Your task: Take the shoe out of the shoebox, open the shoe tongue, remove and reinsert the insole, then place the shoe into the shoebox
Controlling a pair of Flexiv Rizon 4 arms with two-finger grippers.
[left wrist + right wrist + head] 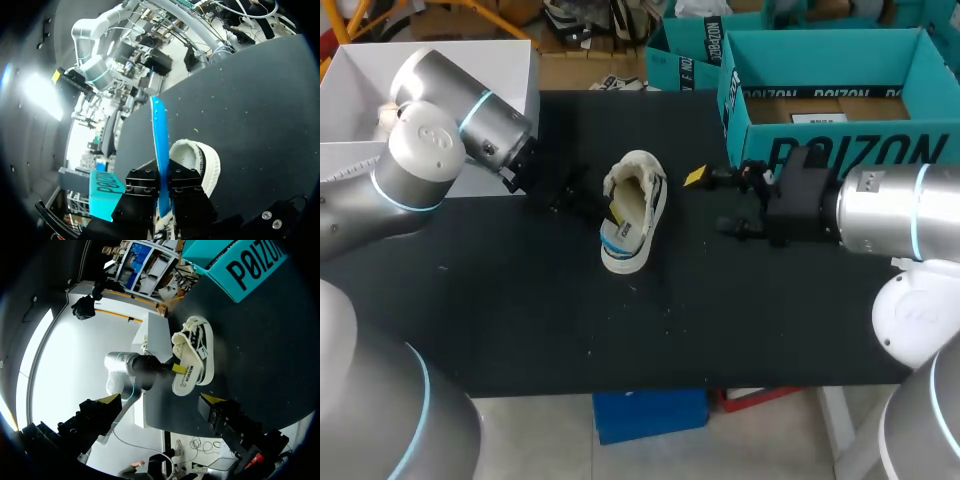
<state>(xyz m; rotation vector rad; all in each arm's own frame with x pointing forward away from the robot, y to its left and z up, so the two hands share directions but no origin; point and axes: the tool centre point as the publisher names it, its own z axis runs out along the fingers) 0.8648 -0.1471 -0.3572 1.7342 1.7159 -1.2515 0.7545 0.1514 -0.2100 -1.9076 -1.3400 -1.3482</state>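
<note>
- Left gripper [162,176] pinches the blue-edged insole [158,135] against the shoe [207,162]; the insole step looks underway
- Right gripper [161,400] hangs wide open and empty; steadying the shoe seems next

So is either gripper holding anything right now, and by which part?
Left gripper is shut on the thin blue insole, pinching its flat faces near the end closest to it. Right gripper is open, empty.

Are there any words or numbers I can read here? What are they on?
shoebox: big black letters on its teal side, a brand name, not read out.
white label inside it: too small to read.
shoe: small print on its side, too small to read.
No readable numbers.
</note>
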